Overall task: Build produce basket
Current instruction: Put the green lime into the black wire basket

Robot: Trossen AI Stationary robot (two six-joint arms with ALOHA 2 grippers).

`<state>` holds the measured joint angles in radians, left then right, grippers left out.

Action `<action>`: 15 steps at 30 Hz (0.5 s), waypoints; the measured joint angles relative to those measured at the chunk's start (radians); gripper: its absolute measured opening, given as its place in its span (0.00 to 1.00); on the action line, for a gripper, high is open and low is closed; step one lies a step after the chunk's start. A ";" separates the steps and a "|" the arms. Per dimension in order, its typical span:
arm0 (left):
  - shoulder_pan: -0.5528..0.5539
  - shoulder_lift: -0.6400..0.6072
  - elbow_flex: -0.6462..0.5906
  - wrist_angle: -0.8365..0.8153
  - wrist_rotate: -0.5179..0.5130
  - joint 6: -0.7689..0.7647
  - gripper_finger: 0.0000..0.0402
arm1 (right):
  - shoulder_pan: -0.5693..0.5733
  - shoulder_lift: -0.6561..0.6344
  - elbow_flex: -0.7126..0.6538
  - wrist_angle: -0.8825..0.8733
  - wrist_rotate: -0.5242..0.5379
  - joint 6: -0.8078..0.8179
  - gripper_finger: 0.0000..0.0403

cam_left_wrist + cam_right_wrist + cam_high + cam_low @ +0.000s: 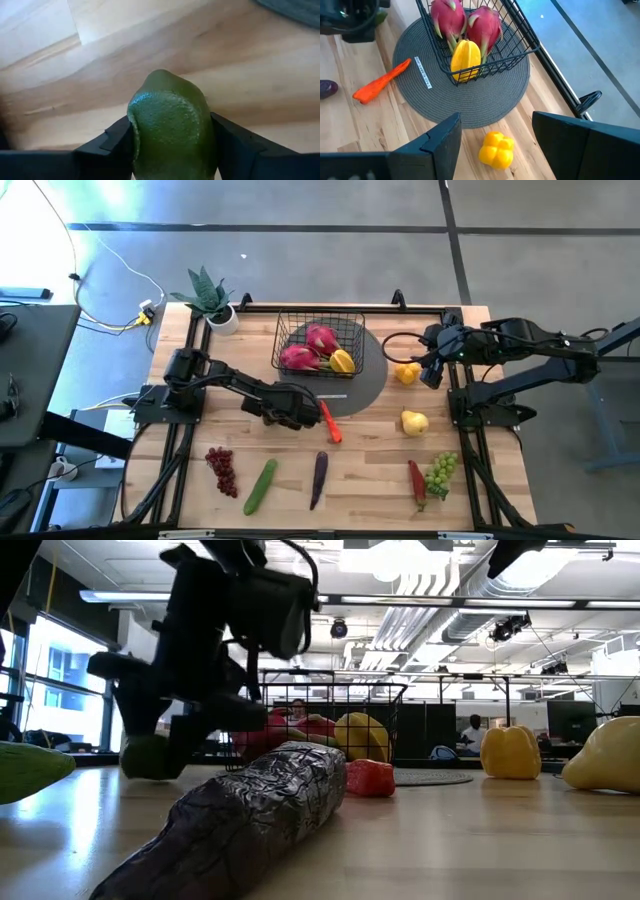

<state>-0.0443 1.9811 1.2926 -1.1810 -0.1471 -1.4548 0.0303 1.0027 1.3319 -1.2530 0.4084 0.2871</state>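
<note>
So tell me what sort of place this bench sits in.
Probably an open-plan lab or office workshop. The low view shows exposed ceiling ducts, strip lights and a seated person at desks behind the wooden table; the high view shows a bare concrete floor.

Left gripper (292, 412) down at mid-table, basket (318, 345) part-filled

Two pink dragon fruits (310, 348) and a yellow piece (342, 361) sit in the basket on the grey round mat (368, 380). The carrot (330, 421) lies just beside the left gripper. Right gripper (430, 368) hangs by the yellow pepper (407, 373); cucumber (261, 485) and grapes (440, 472) line the near edge.
</note>
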 joint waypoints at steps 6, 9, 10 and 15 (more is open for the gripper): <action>-0.016 -0.084 0.000 0.020 -0.021 0.072 0.49 | 0.000 0.000 0.000 0.000 -0.028 0.011 0.56; -0.017 -0.138 0.001 0.033 -0.049 0.104 0.49 | 0.000 0.000 0.000 0.000 -0.040 0.049 0.56; -0.016 -0.157 0.001 0.036 -0.061 0.116 0.49 | 0.000 0.000 0.000 0.000 -0.040 0.058 0.56; 0.007 -0.264 0.001 0.091 -0.145 0.199 0.50 | 0.000 0.000 0.000 0.000 -0.039 0.119 0.56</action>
<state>-0.0372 1.7169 1.2941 -1.0902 -0.2925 -1.2560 0.0303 1.0031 1.3319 -1.2533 0.3689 0.4065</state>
